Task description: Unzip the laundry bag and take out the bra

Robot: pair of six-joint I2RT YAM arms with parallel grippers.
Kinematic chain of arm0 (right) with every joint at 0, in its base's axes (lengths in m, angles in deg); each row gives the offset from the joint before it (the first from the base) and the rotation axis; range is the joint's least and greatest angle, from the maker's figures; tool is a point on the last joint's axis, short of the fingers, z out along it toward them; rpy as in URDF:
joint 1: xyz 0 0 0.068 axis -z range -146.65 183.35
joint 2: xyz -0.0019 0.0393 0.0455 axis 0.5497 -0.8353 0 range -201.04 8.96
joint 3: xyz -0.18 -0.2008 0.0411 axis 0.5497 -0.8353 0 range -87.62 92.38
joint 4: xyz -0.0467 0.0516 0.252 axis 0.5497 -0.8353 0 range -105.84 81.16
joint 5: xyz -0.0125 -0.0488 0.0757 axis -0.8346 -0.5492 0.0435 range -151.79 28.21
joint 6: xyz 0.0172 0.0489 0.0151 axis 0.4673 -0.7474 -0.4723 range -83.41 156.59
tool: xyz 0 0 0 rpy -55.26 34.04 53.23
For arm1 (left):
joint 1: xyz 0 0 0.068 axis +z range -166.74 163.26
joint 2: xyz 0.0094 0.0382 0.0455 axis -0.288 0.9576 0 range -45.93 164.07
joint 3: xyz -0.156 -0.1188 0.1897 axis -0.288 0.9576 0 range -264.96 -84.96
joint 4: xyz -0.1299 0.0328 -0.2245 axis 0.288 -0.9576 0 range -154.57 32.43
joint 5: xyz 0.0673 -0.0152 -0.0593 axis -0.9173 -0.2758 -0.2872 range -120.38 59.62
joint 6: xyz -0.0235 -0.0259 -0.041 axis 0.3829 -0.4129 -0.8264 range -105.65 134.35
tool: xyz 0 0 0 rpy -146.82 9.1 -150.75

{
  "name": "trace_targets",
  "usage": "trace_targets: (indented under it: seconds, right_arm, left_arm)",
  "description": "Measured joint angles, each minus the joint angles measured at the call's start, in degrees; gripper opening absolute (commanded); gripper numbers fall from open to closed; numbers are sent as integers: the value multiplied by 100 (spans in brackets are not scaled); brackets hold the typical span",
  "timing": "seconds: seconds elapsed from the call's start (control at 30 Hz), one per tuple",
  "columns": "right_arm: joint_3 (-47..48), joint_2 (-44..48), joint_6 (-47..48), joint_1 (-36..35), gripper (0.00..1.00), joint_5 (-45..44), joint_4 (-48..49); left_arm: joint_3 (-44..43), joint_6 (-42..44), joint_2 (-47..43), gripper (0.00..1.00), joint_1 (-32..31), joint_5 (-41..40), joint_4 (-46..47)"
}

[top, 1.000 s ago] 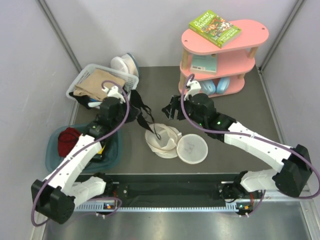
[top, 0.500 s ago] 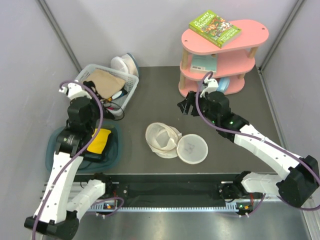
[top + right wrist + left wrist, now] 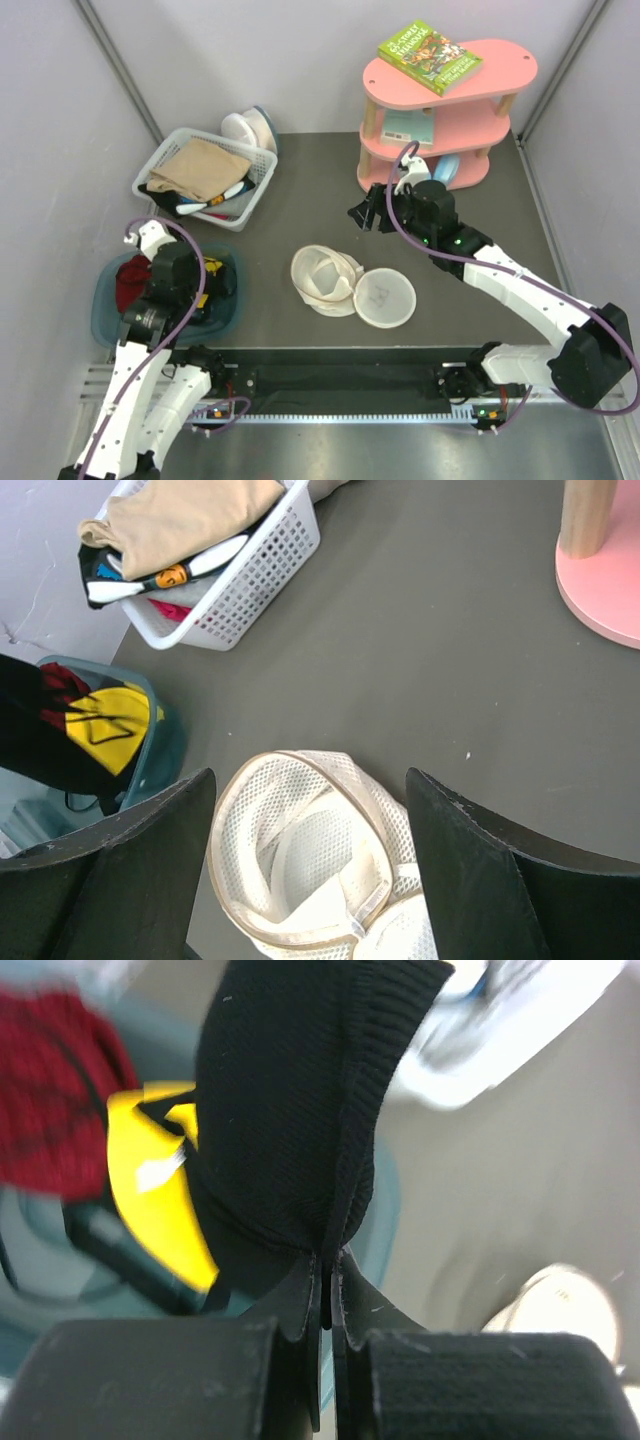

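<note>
The laundry bag (image 3: 325, 278) lies unzipped mid-table, its two round cream mesh halves side by side, the second half (image 3: 384, 297) to the right. The right wrist view looks into the bag (image 3: 300, 870), and I see no garment in it. My left gripper (image 3: 327, 1260) is shut on a fold of the black bra (image 3: 290, 1110), which hangs over the teal tub (image 3: 385, 1220). From above, the left gripper (image 3: 203, 287) sits over that tub at the left. Behind the bag and above the table, my right gripper (image 3: 364, 214) stands open, holding nothing.
The teal tub (image 3: 102, 312) holds a red cloth (image 3: 129, 280) and a yellow item (image 3: 165, 1200). A white slatted basket (image 3: 160, 160) of clothes stands at the back left. A pink shelf unit (image 3: 450, 110) with a book (image 3: 428, 55) on top stands at the back right.
My left arm carried the black bra from near the bag, past the white basket, across to the teal tub. The right gripper drew back slightly from the bag and stays open.
</note>
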Motion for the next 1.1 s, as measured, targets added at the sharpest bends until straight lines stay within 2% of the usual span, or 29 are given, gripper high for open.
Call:
trace_targets:
  seconds: [0.1,0.17,0.2,0.27,0.3,0.33,0.4,0.43,0.77,0.97,1.1]
  right_arm:
    - [0,0,2,4,77,55,28]
    - [0,0,4,4,77,68,28]
    - [0,0,4,4,77,76,28]
    - [0,0,7,4,77,85,28]
    - [0,0,9,4,77,92,28]
    - [0,0,9,4,77,98,28]
    - [0,0,20,4,77,98,26]
    - [0,0,28,7,77,98,26]
    - [0,0,90,11,77,101,24]
    - [0,-4,103,11,77,203,24]
    - [0,-125,105,15,70,468,28]
  left_arm:
    - [332,-234,0,0,0,138,-199]
    - [428,-343,2,7,0,225,-280]
    - [431,-391,4,21,0,240,-302]
    - [431,-450,7,38,0,247,-304]
    - [431,-474,0,50,0,251,-306]
    - [431,-503,4,78,0,258,-302]
    - [431,-520,39,96,0,278,-306]
    - [431,-562,59,99,0,289,-304]
    - [46,-544,164,99,0,74,-535]
    - [-289,-131,127,99,0,-22,-306]
    - [-302,247,282,99,0,131,105]
